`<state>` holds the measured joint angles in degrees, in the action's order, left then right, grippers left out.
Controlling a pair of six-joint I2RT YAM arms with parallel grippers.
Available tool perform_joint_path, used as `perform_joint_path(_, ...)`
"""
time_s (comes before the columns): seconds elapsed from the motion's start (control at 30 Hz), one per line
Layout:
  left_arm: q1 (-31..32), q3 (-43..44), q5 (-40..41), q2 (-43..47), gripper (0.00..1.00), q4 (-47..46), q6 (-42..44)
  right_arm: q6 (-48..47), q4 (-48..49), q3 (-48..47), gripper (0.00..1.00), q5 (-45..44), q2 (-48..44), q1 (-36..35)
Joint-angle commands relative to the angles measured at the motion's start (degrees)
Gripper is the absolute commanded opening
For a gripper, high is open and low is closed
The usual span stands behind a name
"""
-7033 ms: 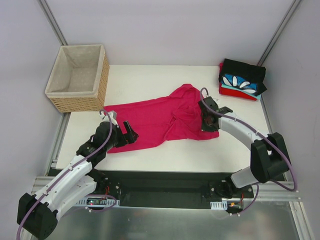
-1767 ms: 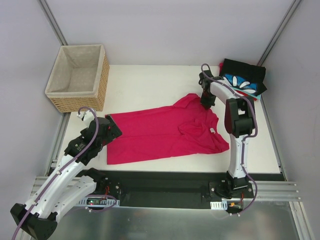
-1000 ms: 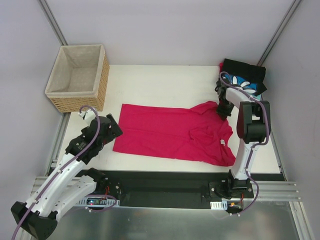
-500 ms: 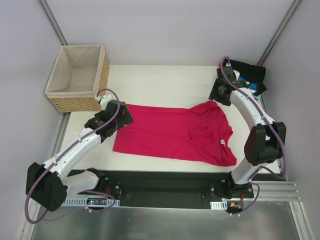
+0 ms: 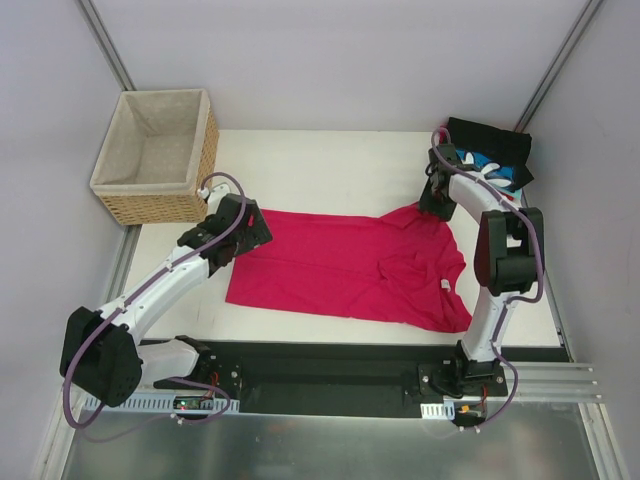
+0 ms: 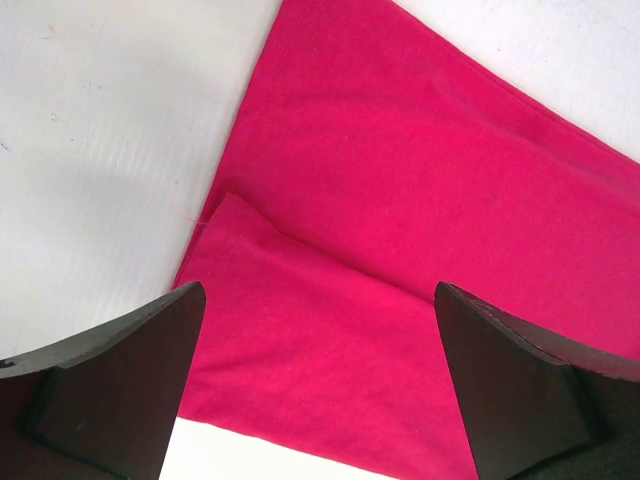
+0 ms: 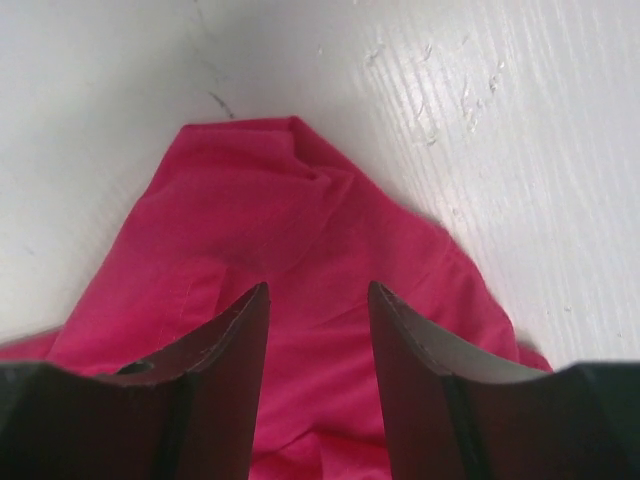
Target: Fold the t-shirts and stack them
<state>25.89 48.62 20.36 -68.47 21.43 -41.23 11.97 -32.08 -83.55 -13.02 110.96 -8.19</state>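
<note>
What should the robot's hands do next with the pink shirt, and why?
Probably lower both and pinch the cloth. The pink shirt lies spread out, unfolded, rumpled on its right side. The left gripper hangs wide open over its left edge, the right gripper open over the far right corner, neither holding cloth. They need a grip before folding.

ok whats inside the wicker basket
Only the beige lining shows inside the wicker basket; nothing else can be seen lying in it. The inner face of its near wall is turned away from the top camera, so that part is hidden.
</note>
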Motion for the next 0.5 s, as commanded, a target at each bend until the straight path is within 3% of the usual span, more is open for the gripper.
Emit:
perform_joint_path(0.0,-0.84,0.51,-1.02,1.58,0.99,-0.86,0.71,0.87,1.93,-3.82,0.47,0.8,-0.3,2.29)
perform_joint_path(0.47,-1.89,0.86,-1.55,-0.09,0.99,-0.86,1.15,1.66,2.63,-5.83,0.45,2.56,2.42,5.11)
